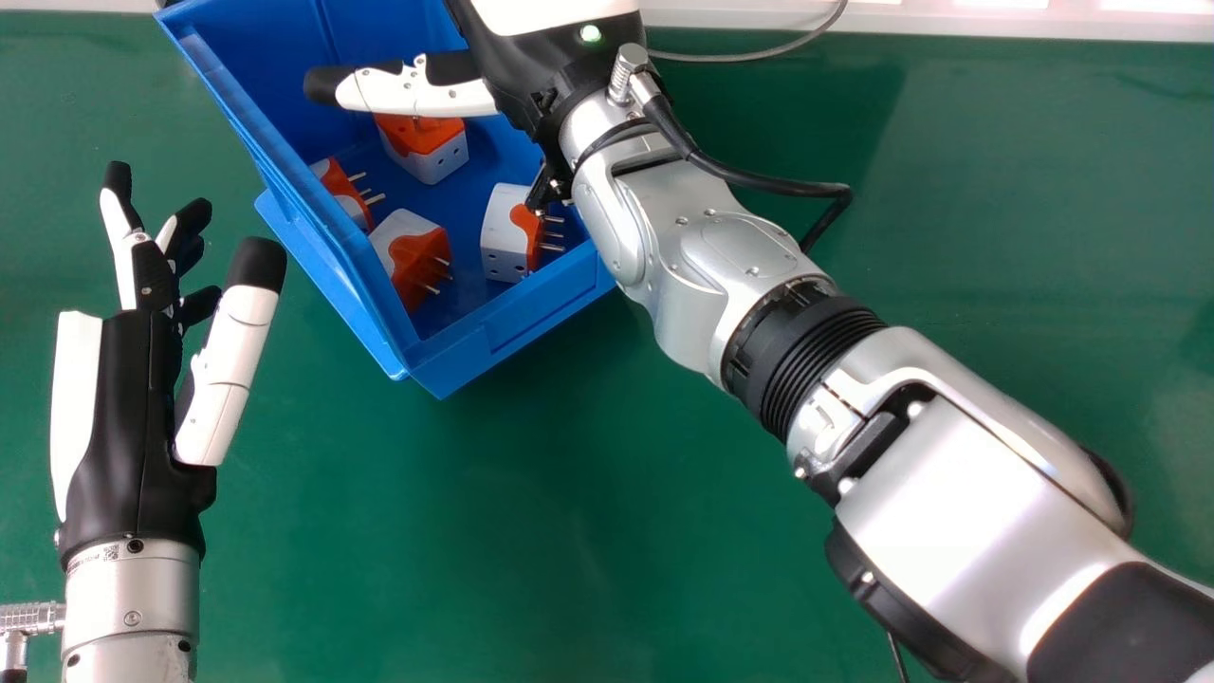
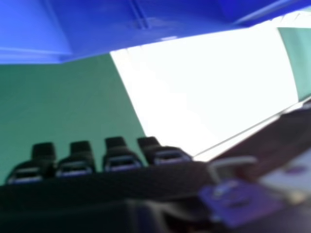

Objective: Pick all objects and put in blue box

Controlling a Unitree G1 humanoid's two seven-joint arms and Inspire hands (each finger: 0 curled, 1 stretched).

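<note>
Plugs point(image 1: 413, 247) lie inside blue box point(image 1: 512, 327), right hand point(image 1: 417, 92) over it, fingers and thumb apart; left hand point(image 1: 137, 398) near box, also open.

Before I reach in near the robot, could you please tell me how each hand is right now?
Left hand: open, holding nothing, left of the box.
Right hand: open, over the box.

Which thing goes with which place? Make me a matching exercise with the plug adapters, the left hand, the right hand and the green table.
1. Plug adapters
2. Left hand
3. Right hand
4. Green table

A. Beneath the blue box
B. Reaching over the box
C. Inside the box
D. Beside the box, at the head view's left

Pairs: 1-C, 2-D, 3-B, 4-A
</note>
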